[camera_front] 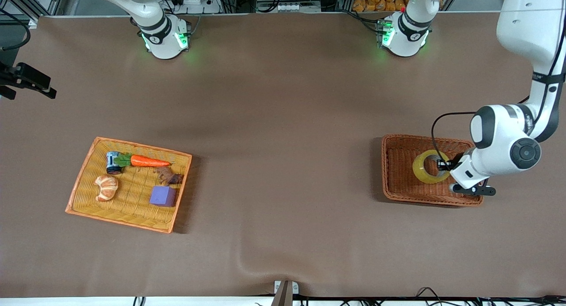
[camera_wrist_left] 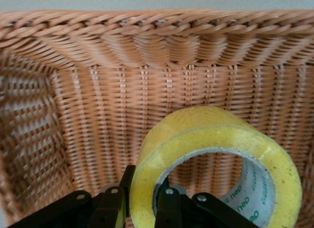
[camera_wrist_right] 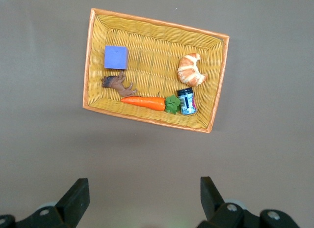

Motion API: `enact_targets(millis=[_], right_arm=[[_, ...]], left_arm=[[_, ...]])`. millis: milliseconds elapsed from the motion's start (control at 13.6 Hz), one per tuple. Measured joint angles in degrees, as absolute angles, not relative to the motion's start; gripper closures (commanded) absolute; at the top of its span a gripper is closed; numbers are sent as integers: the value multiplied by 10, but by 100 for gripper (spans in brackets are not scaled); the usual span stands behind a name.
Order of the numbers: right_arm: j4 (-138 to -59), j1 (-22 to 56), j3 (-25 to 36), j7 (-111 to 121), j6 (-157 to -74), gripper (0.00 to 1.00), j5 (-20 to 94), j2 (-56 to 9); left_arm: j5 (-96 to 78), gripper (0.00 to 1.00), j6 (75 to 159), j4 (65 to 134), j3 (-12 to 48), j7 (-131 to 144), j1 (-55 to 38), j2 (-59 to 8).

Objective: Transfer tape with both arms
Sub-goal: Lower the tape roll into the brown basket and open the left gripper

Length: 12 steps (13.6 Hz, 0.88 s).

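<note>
Your left gripper (camera_front: 443, 165) is clamped on the wall of the tape (camera_front: 430, 166), one finger (camera_wrist_left: 167, 208) inside the ring, inside the brown wicker basket (camera_front: 398, 186) at the left arm's end of the table. Your right gripper (camera_wrist_right: 142, 201) hangs wide open and empty high above the table near the yellow basket (camera_wrist_right: 95, 56), which holds a carrot (camera_wrist_right: 143, 102), croissant (camera_wrist_right: 191, 71), purple cube (camera_wrist_right: 116, 57) and small jar (camera_wrist_right: 186, 101).

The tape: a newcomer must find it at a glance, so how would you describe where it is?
Find the brown wicker basket at the left arm's end of the table. The tape, a yellowish ring with a grey-white core, is the only thing in it, with the left gripper shut on its wall. The other basket holds food and toys.
</note>
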<state>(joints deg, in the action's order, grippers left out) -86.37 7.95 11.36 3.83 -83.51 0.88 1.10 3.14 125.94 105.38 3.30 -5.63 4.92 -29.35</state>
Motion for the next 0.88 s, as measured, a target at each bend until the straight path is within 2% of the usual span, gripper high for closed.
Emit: enact_targets(millis=[74,147,442,589,737,884], right_arm=[[-864,80,114,38,-835,0,9,11],[-864,80,114,38,-835,0,9,11],[-863,80,114,38,-835,0,9,11],[-863,80,114,38,-835,0,9,11],[-863,81,114,38,-835,0,8,11],[-862,80,117,38,-835,0,8,11]], left_arm=[[31,35,1265,1054,33,-56,49,-299],[31,0,1267,1054,33,-56,50,-302],[31,0,1268,1041,34,-56,52,-295],[31,0,1253,1026,36,-56,52,-264],[31,0,1189,994,39,-56,49,-220],[37,0,1090,932,44,-56,44,-188]])
